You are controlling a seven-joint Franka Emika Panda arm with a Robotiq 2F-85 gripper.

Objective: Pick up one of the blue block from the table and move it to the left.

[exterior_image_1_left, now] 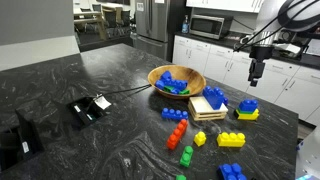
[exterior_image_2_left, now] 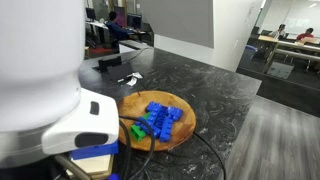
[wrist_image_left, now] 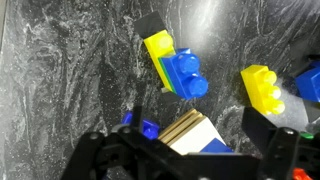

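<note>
**Exterior view, left to right:** a bowl (exterior_image_1_left: 177, 82) of blue pieces stands on the table (exterior_image_1_left: 90, 70). Next is a wooden tray (exterior_image_1_left: 203, 114) carrying another blue piece. Then comes the blue block (exterior_image_1_left: 247, 103) nearest the arm, seated on a yellow block (exterior_image_1_left: 247, 114). The gripper (exterior_image_1_left: 257, 72) hangs in the air above this pair, slightly to the right and well apart from it.

**Wrist view:** the blue block (wrist_image_left: 186, 74) lies ahead of the gripper (wrist_image_left: 185, 150), roughly in line with the gap between the fingers (wrist_image_left: 272, 132). The fingers stand wide apart and hold nothing. The block's long axis runs diagonally from upper left to lower right, skewed to the line between the fingers.

**Judgement:** the descent probably calls for a wrist turn so the jaws close across the block's short width. The carry to the left follows.
</note>
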